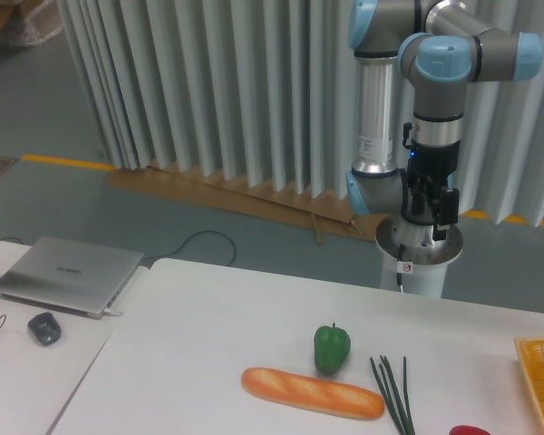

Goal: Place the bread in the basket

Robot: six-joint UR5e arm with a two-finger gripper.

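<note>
The bread (312, 393), a long orange-golden loaf with pale slashes, lies flat near the front of the white table, roughly in the middle. The basket (531, 370), yellow with a lattice weave, is cut off by the right edge of the view and has something yellow inside. My gripper (432, 216) hangs at the back of the table in front of the arm's base, well above and behind the bread and to its right. Its fingers point down, look open, and hold nothing.
A green pepper (332, 348) stands just behind the bread's middle. Thin green stalks (394, 394) lie off its right end, and a red item (471, 430) peeks in at the bottom edge. A laptop (63, 272) and mouse (43, 328) sit on the left desk.
</note>
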